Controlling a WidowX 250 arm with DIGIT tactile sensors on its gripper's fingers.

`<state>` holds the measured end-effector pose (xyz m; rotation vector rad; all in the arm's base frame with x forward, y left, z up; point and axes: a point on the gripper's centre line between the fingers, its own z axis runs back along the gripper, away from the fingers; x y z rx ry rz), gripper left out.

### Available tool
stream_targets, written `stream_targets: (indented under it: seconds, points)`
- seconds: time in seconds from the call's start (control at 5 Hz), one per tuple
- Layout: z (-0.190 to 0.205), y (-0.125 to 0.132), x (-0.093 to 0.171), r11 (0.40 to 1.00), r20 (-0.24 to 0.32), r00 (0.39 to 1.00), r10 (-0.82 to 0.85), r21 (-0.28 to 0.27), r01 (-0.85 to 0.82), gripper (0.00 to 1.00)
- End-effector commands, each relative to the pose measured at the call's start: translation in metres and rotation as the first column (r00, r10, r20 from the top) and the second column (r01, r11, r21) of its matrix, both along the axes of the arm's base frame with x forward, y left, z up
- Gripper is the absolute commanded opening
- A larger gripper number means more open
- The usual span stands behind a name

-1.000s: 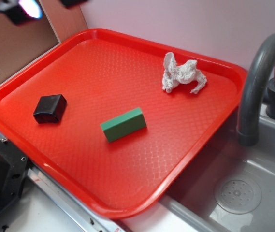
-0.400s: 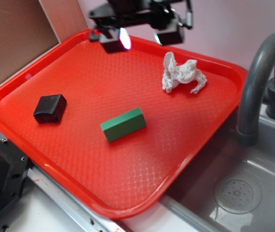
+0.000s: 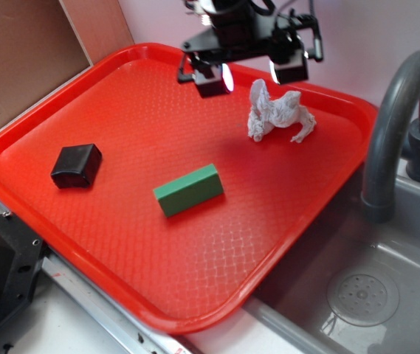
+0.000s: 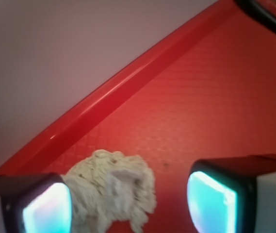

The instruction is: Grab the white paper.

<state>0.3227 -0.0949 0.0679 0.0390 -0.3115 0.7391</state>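
1. i have swung in from the far left of the red tray toward its far right corner, so the approach is nearly done and the descent is what remains, by my judgement.
2. my gripper hangs above the tray with its fingers wide apart, holding and touching nothing.
3. the white paper lies crumpled near the tray's far right rim; in the wrist view it sits nearer my left finger than centred.

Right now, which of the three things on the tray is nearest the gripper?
The white paper, at the tray's far right corner just beside the open gripper. The green block and black block lie farther off.
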Motion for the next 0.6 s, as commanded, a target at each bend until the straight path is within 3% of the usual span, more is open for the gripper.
stream_targets:
  seconds: [0.0,0.2,0.4]
  points:
    - [-0.018,-0.009,0.02,0.993,0.039,0.999,-0.025,-0.111,0.03,1.0]
    - [-0.032,-0.015,0.023,0.985,0.001,0.999,-0.044,-0.165,0.043,1.0]
    - [-0.046,-0.011,0.021,0.99,-0.058,0.998,-0.03,-0.138,0.021,1.0]
